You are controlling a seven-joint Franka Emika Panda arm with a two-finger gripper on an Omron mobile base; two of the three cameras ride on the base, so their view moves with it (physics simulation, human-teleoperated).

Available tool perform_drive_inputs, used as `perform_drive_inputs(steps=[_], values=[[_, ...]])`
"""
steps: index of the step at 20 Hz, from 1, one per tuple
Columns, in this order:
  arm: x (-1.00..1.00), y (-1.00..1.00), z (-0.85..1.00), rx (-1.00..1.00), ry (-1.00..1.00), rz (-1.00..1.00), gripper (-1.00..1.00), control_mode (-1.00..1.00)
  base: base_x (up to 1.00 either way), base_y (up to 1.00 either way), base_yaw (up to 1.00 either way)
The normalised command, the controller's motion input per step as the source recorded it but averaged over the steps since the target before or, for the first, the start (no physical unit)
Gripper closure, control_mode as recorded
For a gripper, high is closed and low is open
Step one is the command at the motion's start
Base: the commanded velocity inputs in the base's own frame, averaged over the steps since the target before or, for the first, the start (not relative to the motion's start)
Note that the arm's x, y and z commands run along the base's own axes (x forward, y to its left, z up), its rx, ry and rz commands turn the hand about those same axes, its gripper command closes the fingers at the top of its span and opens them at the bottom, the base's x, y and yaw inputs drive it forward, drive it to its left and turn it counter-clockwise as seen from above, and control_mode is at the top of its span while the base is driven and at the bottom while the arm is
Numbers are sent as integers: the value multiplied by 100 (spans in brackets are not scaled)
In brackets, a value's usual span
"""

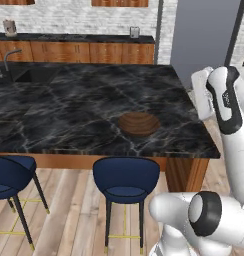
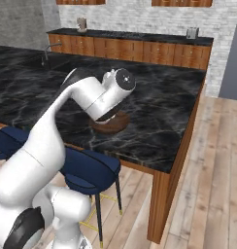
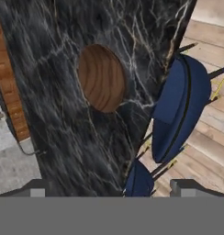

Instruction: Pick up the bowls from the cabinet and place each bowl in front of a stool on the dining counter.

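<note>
My gripper [image 3: 109, 189] hangs wide open and empty above the desk [image 1: 69, 107]. The wooden bowl [image 1: 139, 123] sits on the marble near the edge, in front of a blue stool [image 1: 126, 180], so that placement looks done. I judge the white bowl remains.

You see 2 navy blue stools [image 1: 126, 179] on a pale wood plank floor [image 2: 215, 180]. Farther back, a run of wooden base cabinets [image 1: 89, 51] lines a white brick wall [image 2: 140, 19], with a grey panel [image 1: 206, 35] at one side.
</note>
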Motion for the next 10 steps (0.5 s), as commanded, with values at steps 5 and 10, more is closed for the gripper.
perform_drive_inputs(steps=[5, 10], values=[[-57, 67, 49, -9, 1, -11, -100, -100, 0, 0, 0], [-25, 32, 28, -4, 1, -5, -100, -100, 0, 0, 0]])
